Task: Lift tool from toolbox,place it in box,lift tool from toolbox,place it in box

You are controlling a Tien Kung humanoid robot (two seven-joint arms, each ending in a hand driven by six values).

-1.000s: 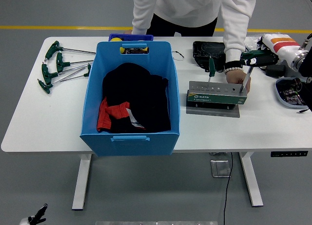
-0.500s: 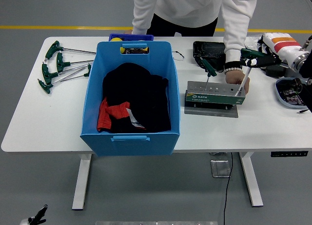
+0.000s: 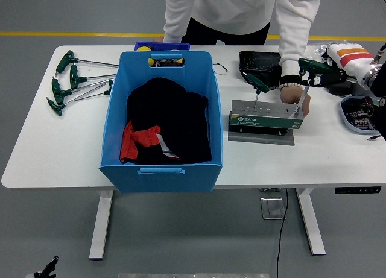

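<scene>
While the toolbox (image 3: 265, 117) is steadied on the surface (image 3: 54, 145) by a person's hand (image 3: 294, 98), a green-handled tool (image 3: 313, 67), its shaft in the toolbox, is clamped by the right hand (image 3: 325, 78) fingers; the blue box (image 3: 161, 169) stands left.

One white worktop (image 3: 54, 157) carries everything. On it stands one big blue bin (image 3: 161, 169), left of the middle, holding one heap of black cloth (image 3: 175, 118) with a red patch. Five green T-handled keys (image 3: 69, 79) lie at the far left. Right of the bin sits one grey tool stand (image 3: 265, 116), with two more green-handled keys (image 3: 254, 83) upright in it. One black tray (image 3: 258, 61) lies behind the stand, and one small blue dish (image 3: 353, 115) at the right edge. One person (image 3: 241, 6) stands at the far side with one hand (image 3: 294, 97) on the stand. One robot hand (image 3: 325, 74) shows on the right.
</scene>
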